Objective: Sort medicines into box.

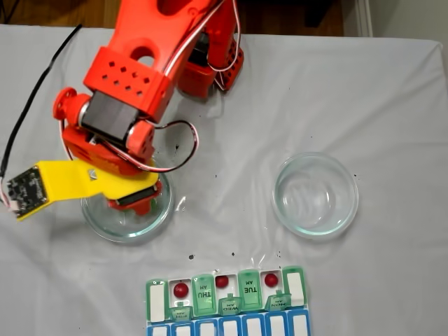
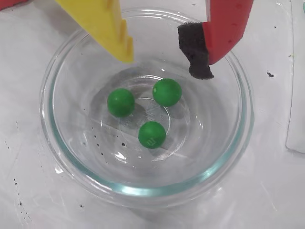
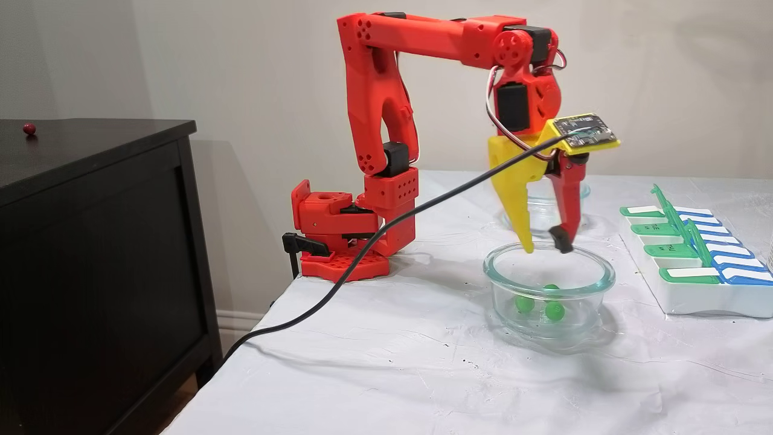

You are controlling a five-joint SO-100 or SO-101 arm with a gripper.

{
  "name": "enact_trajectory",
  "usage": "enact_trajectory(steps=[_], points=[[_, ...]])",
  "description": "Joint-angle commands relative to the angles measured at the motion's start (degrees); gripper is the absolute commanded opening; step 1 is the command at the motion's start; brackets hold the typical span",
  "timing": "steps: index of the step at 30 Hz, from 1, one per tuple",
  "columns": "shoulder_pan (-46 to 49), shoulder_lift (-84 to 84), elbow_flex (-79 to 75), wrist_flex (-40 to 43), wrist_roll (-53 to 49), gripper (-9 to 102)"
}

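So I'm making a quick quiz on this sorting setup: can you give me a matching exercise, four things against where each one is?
Things:
1. green balls
2. red balls
3. gripper
4. second glass dish

Places:
A. in open pill organiser compartments
B. empty, apart from the arm
C. open above the dish rim
D. at the bottom of a glass dish

Pairs: 1-D, 2-A, 3-C, 4-B

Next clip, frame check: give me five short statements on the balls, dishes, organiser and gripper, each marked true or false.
1. Three green balls lie in the glass dish under the gripper. True.
2. The gripper grips a green ball. False: it is open, above the balls.
3. Three red balls sit in open compartments of the pill organiser. True.
4. The other glass dish holds red balls. False: it is empty.
5. Every organiser lid is shut. False: several stand open.
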Motion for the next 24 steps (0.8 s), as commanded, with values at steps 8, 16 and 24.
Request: enact_trajectory(steps=[8,16,24], points=[[0.1,5.1,2.5,-3.7,-0.4,21],[-0.4,5.5,5.5,-5.4,-1.6,20],[-1.6,1.1,5.5,-8.0,0.4,21]])
